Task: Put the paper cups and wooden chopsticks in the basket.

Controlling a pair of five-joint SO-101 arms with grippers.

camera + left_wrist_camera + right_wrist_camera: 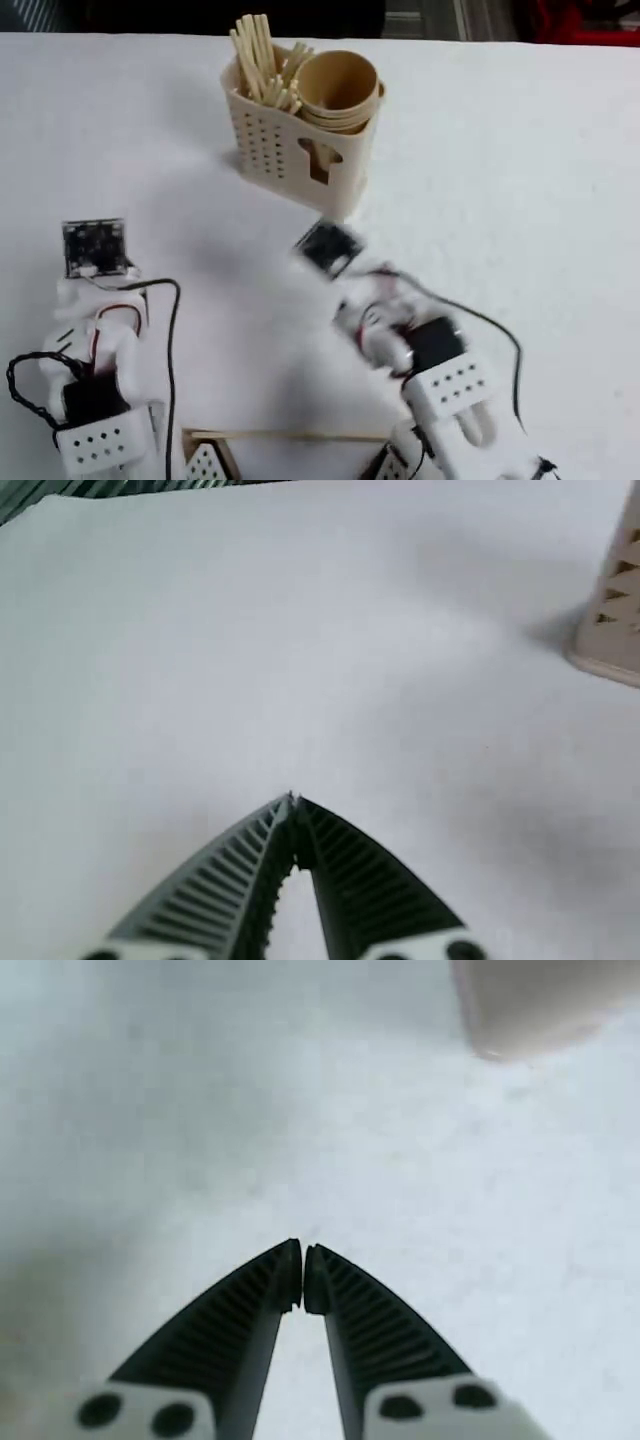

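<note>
**Basket [300,160] loaded**

The basket stands upright at the far middle of the white tabletop [520,180]. I see the wooden chopsticks [262,60] bunched in its compartment on the left arm's side, and the stacked paper cups [338,88] in the other. My left gripper [293,802] sits over bare tabletop, well apart from the basket, fingers pressed together and empty. My right gripper [301,1265] is near the basket, tips together, holding nothing.

White table [520,180], plain and matte. Wooden strip [290,436] lies crosswise near its near edge. Beyond the far edge are a dark backdrop [150,15], a slatted panel [25,14] at one corner and a red object [585,18] at the other.
</note>
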